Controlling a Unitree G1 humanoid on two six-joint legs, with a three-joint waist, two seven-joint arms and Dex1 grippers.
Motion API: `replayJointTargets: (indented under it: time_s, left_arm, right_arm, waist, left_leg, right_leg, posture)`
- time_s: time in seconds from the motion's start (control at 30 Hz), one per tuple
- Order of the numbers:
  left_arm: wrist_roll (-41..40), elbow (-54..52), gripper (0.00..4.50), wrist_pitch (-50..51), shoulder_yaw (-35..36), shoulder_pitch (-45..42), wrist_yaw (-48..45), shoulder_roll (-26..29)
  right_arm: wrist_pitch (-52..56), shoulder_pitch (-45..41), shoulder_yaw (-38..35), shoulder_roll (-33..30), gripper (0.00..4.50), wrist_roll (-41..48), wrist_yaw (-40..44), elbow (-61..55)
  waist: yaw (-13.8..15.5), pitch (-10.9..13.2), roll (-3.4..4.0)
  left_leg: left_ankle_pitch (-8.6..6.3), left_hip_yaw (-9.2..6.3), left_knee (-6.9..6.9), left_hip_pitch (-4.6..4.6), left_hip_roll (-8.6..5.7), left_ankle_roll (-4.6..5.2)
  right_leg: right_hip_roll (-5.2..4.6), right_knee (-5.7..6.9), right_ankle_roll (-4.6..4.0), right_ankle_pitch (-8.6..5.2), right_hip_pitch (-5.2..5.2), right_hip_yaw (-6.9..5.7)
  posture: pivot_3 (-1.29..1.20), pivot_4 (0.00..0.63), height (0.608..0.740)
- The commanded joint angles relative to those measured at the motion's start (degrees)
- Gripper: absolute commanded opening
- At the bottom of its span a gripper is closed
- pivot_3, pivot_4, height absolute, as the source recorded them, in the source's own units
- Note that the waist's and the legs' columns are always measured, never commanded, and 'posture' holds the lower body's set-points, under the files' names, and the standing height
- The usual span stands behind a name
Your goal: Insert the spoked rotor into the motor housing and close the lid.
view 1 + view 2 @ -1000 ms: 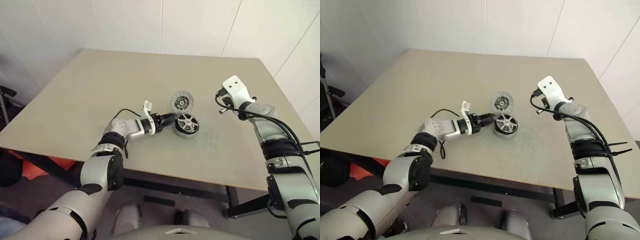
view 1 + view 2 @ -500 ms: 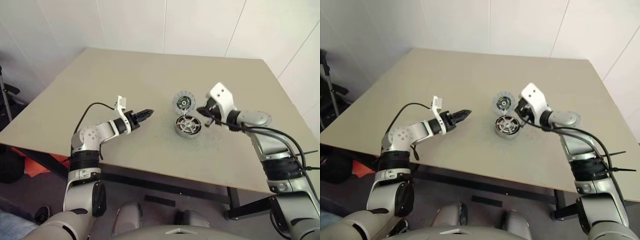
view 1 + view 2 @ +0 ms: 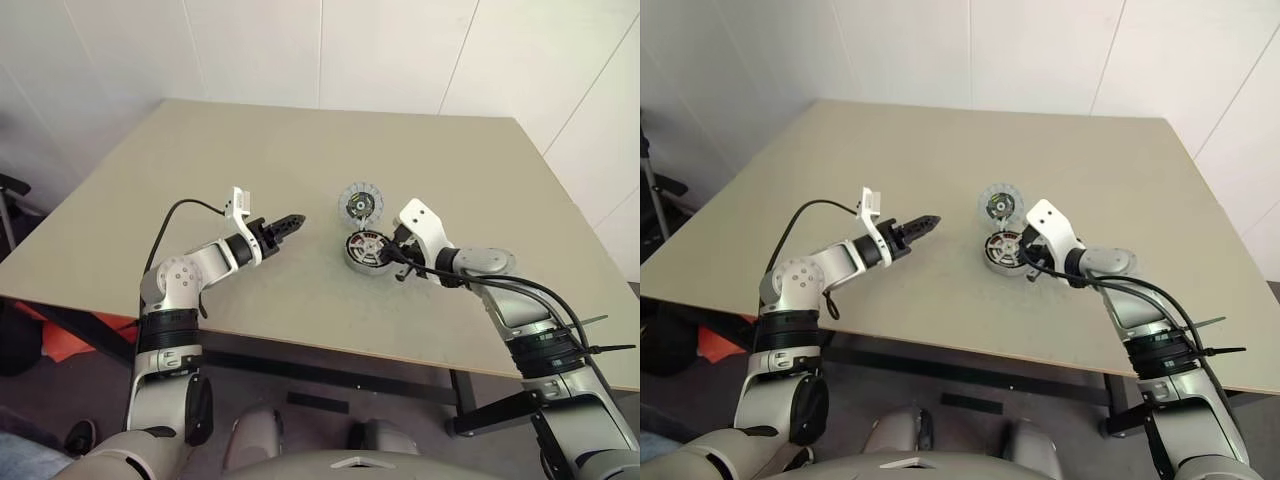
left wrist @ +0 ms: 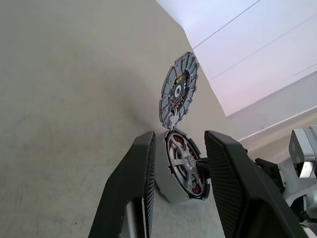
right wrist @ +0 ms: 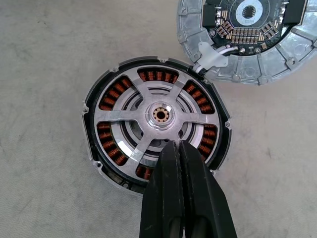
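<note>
A pale beige table (image 3: 250, 160) with a matte, faintly speckled top fills the middle of the head views, standing in a corner of plain white panelled walls (image 3: 390, 50) that take up the upper part of the frame; something orange-red (image 3: 70, 335) lies on the dark floor under its lower left edge. Just right of centre sits the motor housing (image 3: 366, 250), with the spoked rotor (image 5: 159, 116) seated inside it, copper windings showing between the spokes. The lid (image 3: 361, 202) lies flat on the table touching the housing's far rim, its circuit side up. The right gripper (image 5: 181, 151) has its fingers pressed together, tips over the rotor's right side. The left gripper (image 3: 292, 221), left of centre, holds nothing, its fingers slightly apart.
</note>
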Motion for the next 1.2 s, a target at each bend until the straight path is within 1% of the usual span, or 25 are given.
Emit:
replayJointTargets:
  time_s: [0.03, 0.23, 0.33, 0.4, 0.5, 0.6, 0.63, 0.7, 0.77, 0.8, 0.83, 0.9, 1.07, 1.13, 1.2]
  left_arm:
    - [-0.8, -1.1, 1.65, -1.2, 0.2, -0.4, 0.0, 0.6]
    - [0.1, -0.7, 1.65, -2.2, -1.2, 0.6, -0.1, 0.3]
    - [0.0, -0.7, 1.65, -2.5, -1.5, 0.8, -0.2, 0.4]
    - [0.4, -0.5, 1.65, -3.1, -1.6, 0.9, -0.4, 0.9]
    - [0.7, 0.1, 1.65, -3.9, -1.6, 0.7, -0.7, 1.8]
    - [0.9, 0.4, 1.68, -4.6, -1.7, 0.8, -0.8, 2.4]
    - [1.0, 0.5, 1.68, -4.9, -1.8, 0.8, -0.9, 2.6]
    - [1.0, 0.6, 1.68, -5.4, -1.6, 0.9, -0.9, 2.9]
    - [1.1, 0.6, 1.68, -5.8, -1.5, 1.1, -0.7, 3.1]
    - [1.2, 0.6, 1.68, -6.1, -1.4, 1.3, -0.7, 3.3]
    - [1.2, 0.4, 1.68, -6.3, -1.3, 1.5, -0.6, 3.4]
    - [1.1, 0.1, 1.68, -6.8, -0.9, 1.9, -0.2, 3.5]
    - [-1.2, -1.2, 1.68, -6.8, 1.5, 2.1, 1.0, 3.0]
    - [-1.1, -1.8, 1.68, -6.8, 1.5, 2.6, 1.3, 3.0]
    - [-0.9, -2.2, 1.68, -6.9, 1.4, 3.3, 1.8, 2.9]
  right_arm:
    - [-0.1, -1.9, -1.3, -0.2, 0.00, -0.3, -0.9, -0.4]
    - [-0.6, -7.1, -2.9, -1.2, 0.00, 0.4, -1.0, -2.7]
    - [-1.9, -9.5, -2.4, -1.9, 0.00, 0.0, -0.1, -3.3]
    - [-4.0, -10.5, -0.3, -3.5, 0.00, -1.6, 2.0, -1.9]
    - [-9.6, -12.4, 4.6, -7.7, 0.00, -5.0, 8.7, 2.0]
    - [-15.9, -15.9, 7.3, -9.6, 0.60, -6.5, 14.7, 5.4]
    - [-19.6, -17.2, 8.4, -10.3, 0.89, -7.7, 16.4, 7.0]
    - [-27.5, -20.7, 10.6, -11.4, 1.52, -9.8, 20.4, 10.3]
    - [-34.3, -24.1, 12.6, -12.4, 2.25, -10.9, 25.5, 13.2]
    - [-37.7, -26.0, 13.8, -12.6, 2.54, -11.4, 28.5, 14.4]
    - [-40.6, -27.6, 14.9, -12.6, 2.93, -11.4, 31.5, 15.4]
    - [-45.1, -29.6, 16.4, -12.2, 3.53, -11.8, 35.6, 17.2]
    - [-55.2, -30.7, 19.7, -12.1, 3.53, -14.6, 40.7, 21.5]
    - [-58.2, -31.2, 21.5, -10.9, 3.53, -16.4, 41.6, 24.8]
    - [-61.5, -31.9, 23.1, -9.5, 3.53, -19.3, 40.5, 28.7]
  waist:
    - [0.0, 0.0, 0.00]
    - [0.1, 0.0, 0.01]
    - [0.1, 0.0, 0.01]
    - [0.1, 0.0, 0.01]
    - [0.3, 0.0, 0.00]
    - [0.2, 0.0, 0.01]
    - [0.2, 0.0, 0.01]
    - [0.0, 0.0, 0.01]
    - [0.0, 0.0, 0.00]
    - [0.0, 0.0, 0.01]
    - [0.0, 0.0, 0.00]
    - [0.0, 0.0, 0.00]
    - [0.1, 0.0, -0.03]
    - [0.1, 0.0, -0.03]
    - [-0.1, 0.0, -0.03]
  left_leg:
    - [0.00, 0.00, 0.00, 0.00, 0.00, 0.00]
    - [0.02, 0.00, 0.02, -0.01, 0.00, -0.02]
    - [0.02, 0.00, -0.01, -0.03, -0.01, -0.02]
    - [0.01, 0.00, -0.05, -0.07, -0.01, -0.01]
    - [-0.02, 0.01, -0.05, -0.17, -0.01, 0.03]
    - [-0.04, 0.02, -0.03, -0.20, -0.02, 0.06]
    - [-0.04, 0.03, 0.00, -0.22, -0.02, 0.06]
    - [-0.04, 0.03, 0.07, -0.29, -0.01, 0.06]
    - [-0.03, 0.03, 0.15, -0.40, 0.01, 0.06]
    - [-0.02, 0.02, 0.16, -0.42, 0.02, 0.05]
    - [-0.03, 0.03, 0.17, -0.42, 0.02, 0.06]
    - [-0.03, 0.02, 0.18, -0.45, 0.03, 0.07]
    - [-0.09, 0.01, 0.33, -0.61, 0.03, 0.21]
    - [-0.11, 0.00, 0.39, -0.66, 0.03, 0.24]
    - [-0.13, 0.00, 0.48, -0.68, 0.06, 0.27]
  right_leg:
    - [0.00, 0.00, 0.00, 0.00, 0.00, 0.00]
    - [0.00, 0.01, 0.00, 0.00, -0.02, 0.01]
    - [0.00, 0.01, 0.00, 0.00, -0.04, 0.01]
    - [0.00, 0.00, -0.01, 0.00, -0.08, 0.01]
    - [0.00, -0.01, -0.30, 0.17, -0.14, 0.00]
    - [-0.01, -0.02, -0.30, 0.17, -0.16, 0.01]
    - [-0.01, 0.00, -0.30, 0.17, -0.20, 0.01]
    - [-0.01, 0.06, -0.32, 0.18, -0.29, 0.01]
    - [-0.01, 0.18, -0.36, 0.20, -0.43, 0.01]
    - [0.00, 0.19, -0.38, 0.21, -0.44, 0.01]
    - [0.00, 0.21, -0.40, 0.22, -0.45, 0.01]
    - [0.00, 0.21, -0.42, 0.23, -0.45, 0.00]
    - [-0.01, 0.20, -0.45, 0.24, -0.48, -0.02]
    - [-0.02, 0.22, -0.45, 0.25, -0.52, -0.03]
    - [-0.02, 0.26, -0.46, 0.25, -0.52, -0.03]
  posture:
    - [0.00, 0.000, 0.740]
    - [0.00, 0.000, 0.740]
    - [0.00, 0.000, 0.740]
    - [0.00, 0.000, 0.740]
    - [0.00, 0.000, 0.740]
    - [0.00, 0.000, 0.740]
    - [0.00, 0.000, 0.740]
    - [0.00, 0.000, 0.740]
    - [0.00, 0.000, 0.740]
    - [0.00, 0.000, 0.740]
    - [0.00, 0.000, 0.740]
    - [0.00, 0.000, 0.740]
    - [0.00, 0.000, 0.740]
    - [0.00, 0.000, 0.740]
    - [0.00, 0.000, 0.740]
